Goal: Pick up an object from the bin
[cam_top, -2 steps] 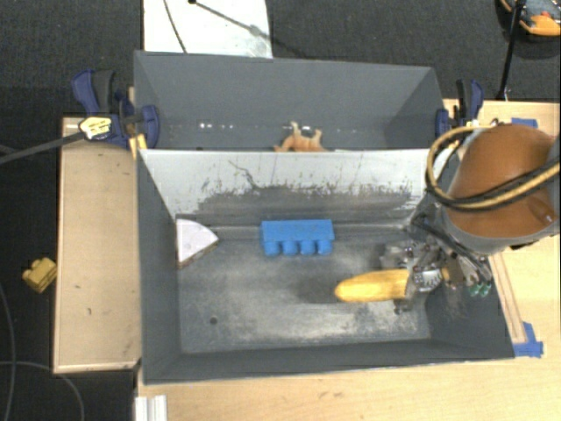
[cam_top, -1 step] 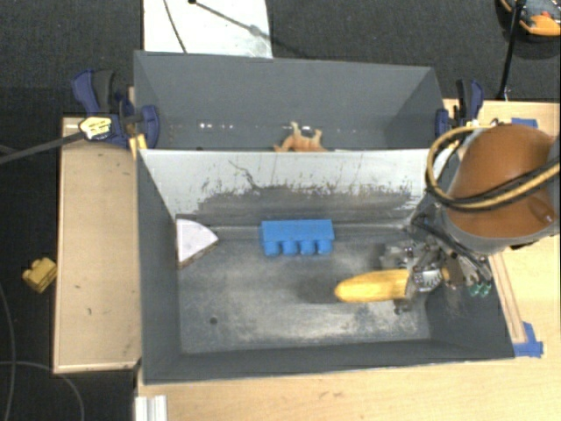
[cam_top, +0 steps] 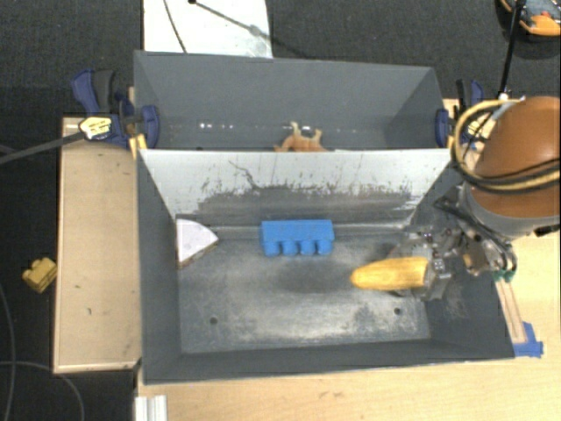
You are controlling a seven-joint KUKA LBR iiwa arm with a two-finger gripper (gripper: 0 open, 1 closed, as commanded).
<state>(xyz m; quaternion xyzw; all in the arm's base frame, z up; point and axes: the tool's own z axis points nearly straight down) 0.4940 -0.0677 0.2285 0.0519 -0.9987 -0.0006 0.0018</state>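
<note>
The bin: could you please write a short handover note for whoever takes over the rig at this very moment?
Gripper: low at the right side of the bin, against the right end of the yellow cob; grip cannot be told.
Things: the cob seems to lie on the floor, right of the middle; blue block at the back middle; white wedge at the back left.
Done: nothing lifted out yet.
Left: secure one thing, probably the cob, and lift it clear.

Yellow cob-shaped piece [cam_top: 388, 276] lies flat on the bin floor [cam_top: 263, 314], over on the right side. Its length runs left to right, rounded tip pointing left.
</note>
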